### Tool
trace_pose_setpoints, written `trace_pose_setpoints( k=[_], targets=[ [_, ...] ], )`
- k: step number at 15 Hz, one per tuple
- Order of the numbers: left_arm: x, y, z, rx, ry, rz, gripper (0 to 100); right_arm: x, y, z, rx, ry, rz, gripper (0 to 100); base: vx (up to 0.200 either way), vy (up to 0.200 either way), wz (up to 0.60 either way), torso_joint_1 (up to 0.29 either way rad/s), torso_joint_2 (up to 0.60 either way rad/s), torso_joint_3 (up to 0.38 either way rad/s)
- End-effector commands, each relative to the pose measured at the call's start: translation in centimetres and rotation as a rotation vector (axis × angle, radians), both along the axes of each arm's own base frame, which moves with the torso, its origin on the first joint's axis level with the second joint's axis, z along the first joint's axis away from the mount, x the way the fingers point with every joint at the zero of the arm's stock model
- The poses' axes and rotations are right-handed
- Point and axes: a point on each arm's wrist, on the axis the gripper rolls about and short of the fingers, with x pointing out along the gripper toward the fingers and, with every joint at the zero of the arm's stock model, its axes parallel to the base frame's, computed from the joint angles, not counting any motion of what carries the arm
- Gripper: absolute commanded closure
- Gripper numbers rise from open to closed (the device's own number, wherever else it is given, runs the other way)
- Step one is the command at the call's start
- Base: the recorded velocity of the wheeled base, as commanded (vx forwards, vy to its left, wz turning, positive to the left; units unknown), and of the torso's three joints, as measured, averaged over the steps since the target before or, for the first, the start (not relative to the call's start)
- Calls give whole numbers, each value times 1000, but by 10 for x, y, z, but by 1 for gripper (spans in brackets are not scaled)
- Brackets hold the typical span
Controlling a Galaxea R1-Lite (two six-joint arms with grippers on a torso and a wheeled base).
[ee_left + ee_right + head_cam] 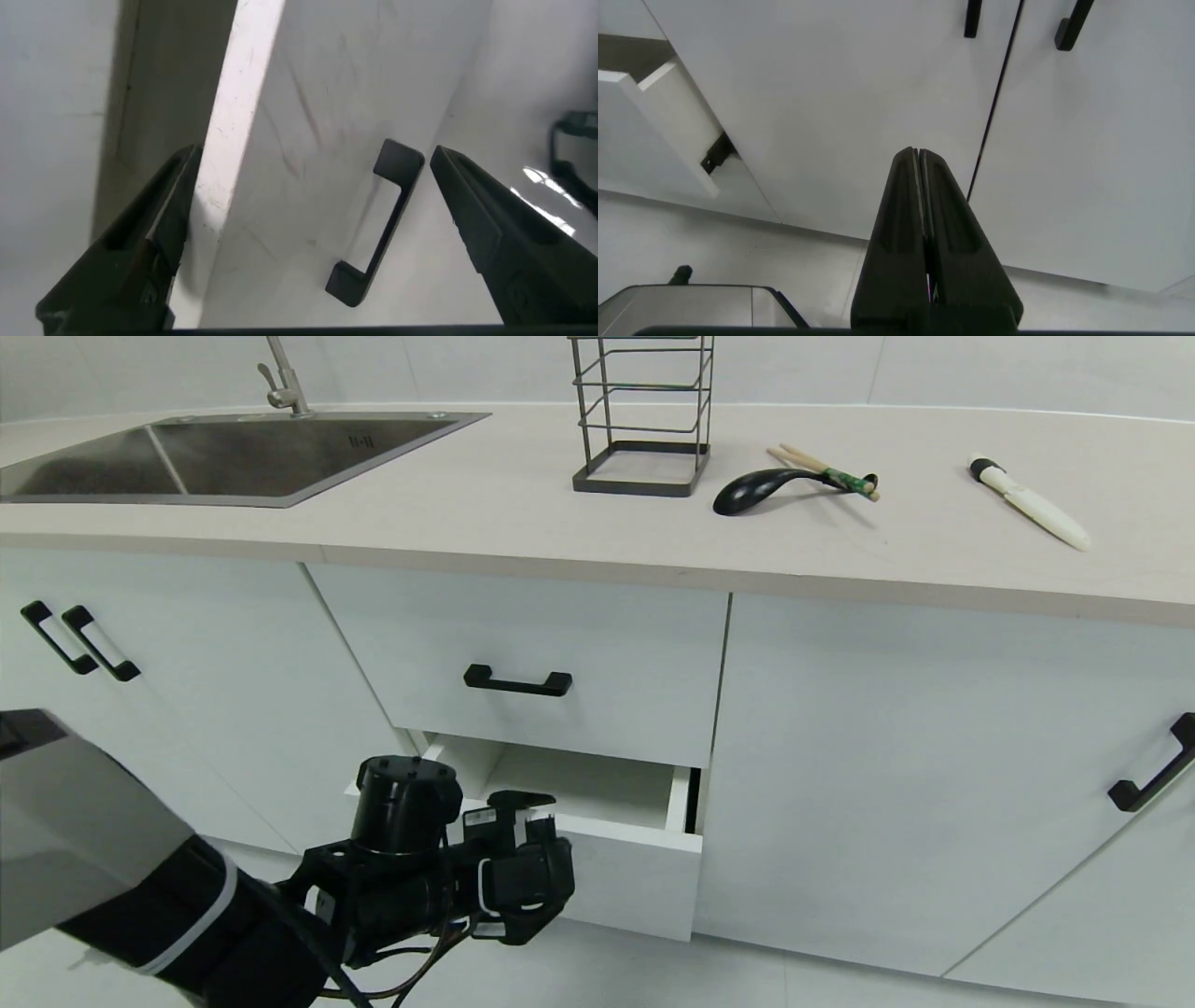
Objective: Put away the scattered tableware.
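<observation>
On the counter lie a black spoon (756, 488), a pair of chopsticks (822, 469) crossing its handle, and a white knife with a black grip (1032, 504) farther right. Below, the lower drawer (681, 803) is pulled partly out and looks empty. My left gripper (537, 873) straddles the top edge of this drawer's front panel. In the left wrist view the gripper (313, 154) is open, and the drawer's black handle (374, 224) lies between the fingers, apart from both. My right gripper (920, 159) is shut on nothing, low before the cabinet doors, with the open drawer (663, 103) off to one side.
A dark wire rack (642, 420) stands on the counter to the left of the spoon. The steel sink (233, 453) with its tap is at the back left. The closed upper drawer (518, 681) sits above the open one. Cabinet doors with black handles (1153, 775) flank both sides.
</observation>
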Motion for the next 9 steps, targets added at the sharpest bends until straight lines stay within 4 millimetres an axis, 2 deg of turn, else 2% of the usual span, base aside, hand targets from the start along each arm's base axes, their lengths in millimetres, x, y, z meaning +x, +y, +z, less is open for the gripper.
trace_pose_setpoints(
  k=[1, 3, 6, 9],
  targets=[
    [-25, -2, 12, -17, -17, -42, 0, 0, 0, 0, 0, 2, 1, 100, 0, 0, 0, 0, 0, 0],
    [-37, -6, 16, -35, -4, -65, 0, 0, 0, 0, 0, 1, 1, 100, 0, 0, 0, 0, 0, 0],
    [-54, -1, 14, -29, 21, -81, 0, 0, 0, 0, 0, 1, 1, 100, 0, 0, 0, 0, 0, 0],
    [-59, -1, 11, -19, 37, -90, 0, 0, 0, 0, 0, 1, 1, 100, 0, 0, 0, 0, 0, 0]
  ],
)
